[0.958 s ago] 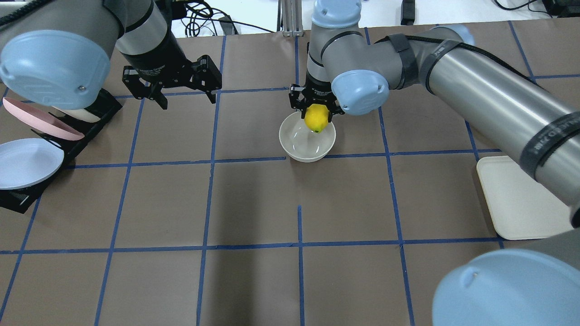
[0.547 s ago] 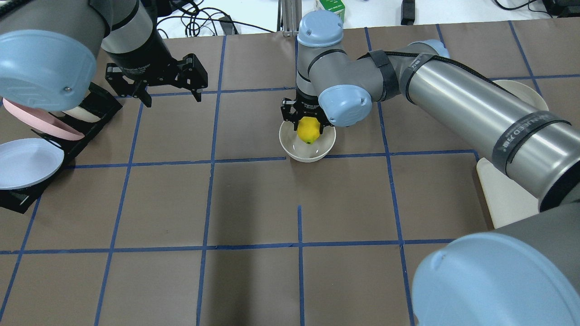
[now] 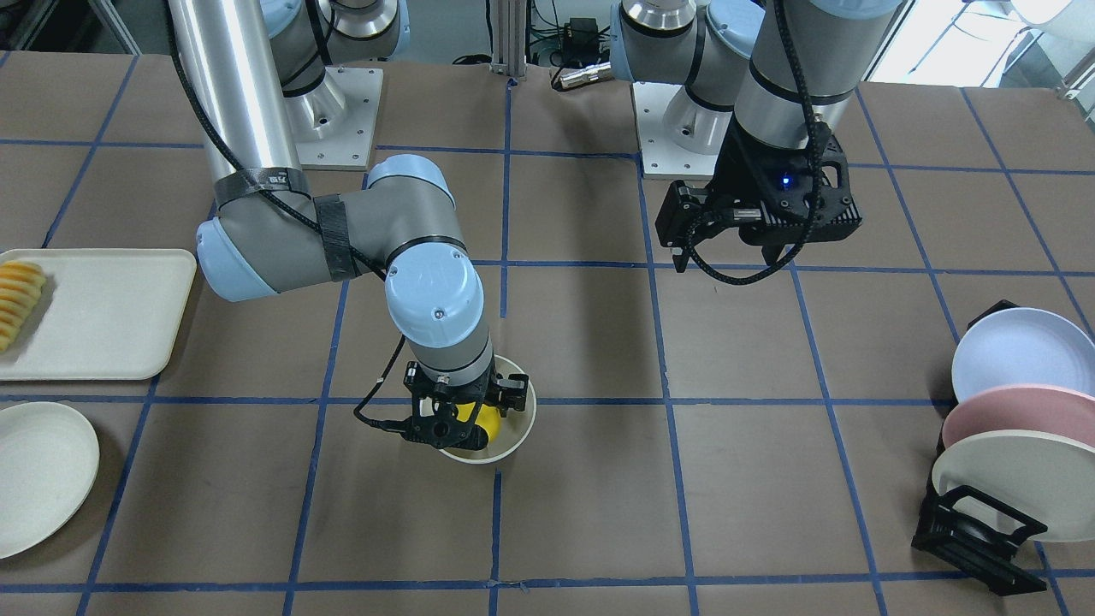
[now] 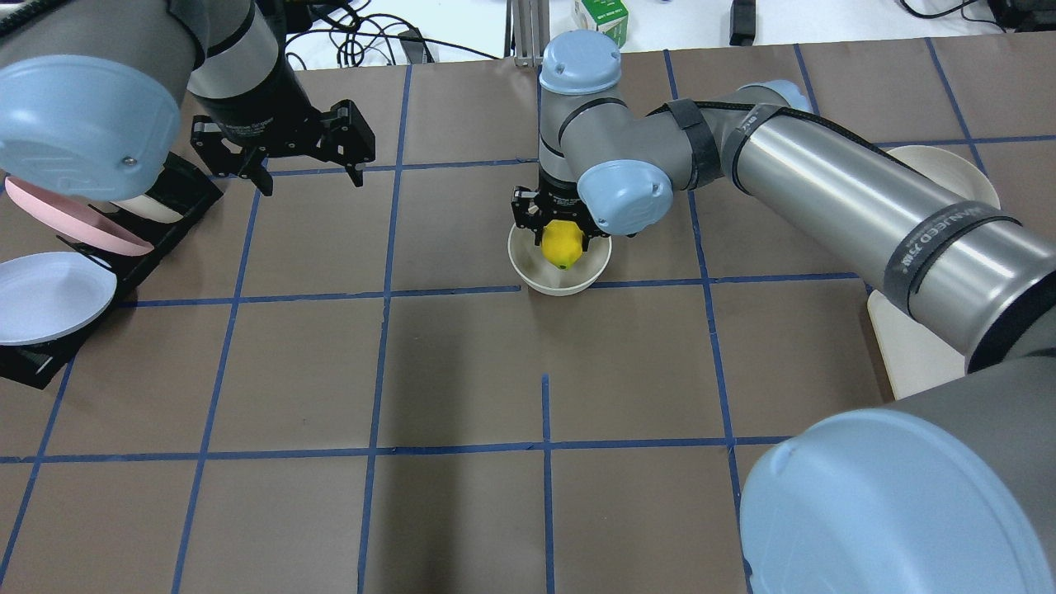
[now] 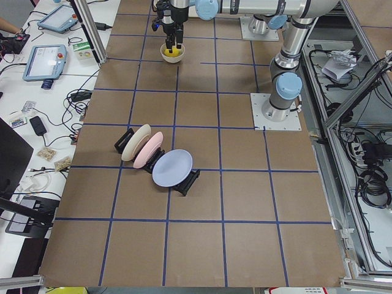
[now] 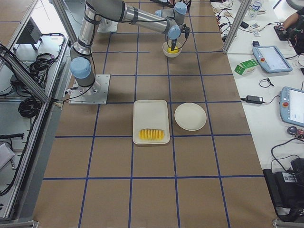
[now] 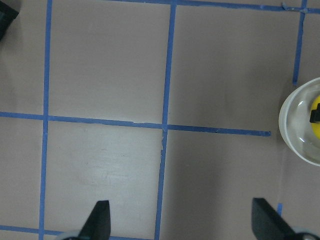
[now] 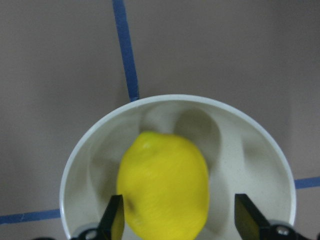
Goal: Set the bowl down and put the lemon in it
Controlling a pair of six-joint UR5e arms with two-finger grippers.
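The off-white bowl (image 4: 569,287) stands on the brown table near the middle; it also shows in the front view (image 3: 523,426) and at the right edge of the left wrist view (image 7: 296,125). The yellow lemon (image 8: 162,185) is inside the bowl (image 8: 260,165), between the fingers of my right gripper (image 4: 561,229). The jaws are open, with a gap between the lemon and one fingertip (image 8: 246,214). The lemon (image 4: 561,243) looks slightly blurred. My left gripper (image 4: 311,180) is open and empty, hovering well left of the bowl.
A black rack with pink, white and blue plates (image 3: 1009,428) stands at my left table end. A cream tray (image 3: 103,308) with orange-yellow slices (image 3: 17,301) and a flat cream plate (image 3: 43,475) lie at my right end.
My right gripper has lowered the lemon from above the bowl's far rim down into the bowl, and its jaws now stand open. My left gripper has barely moved.
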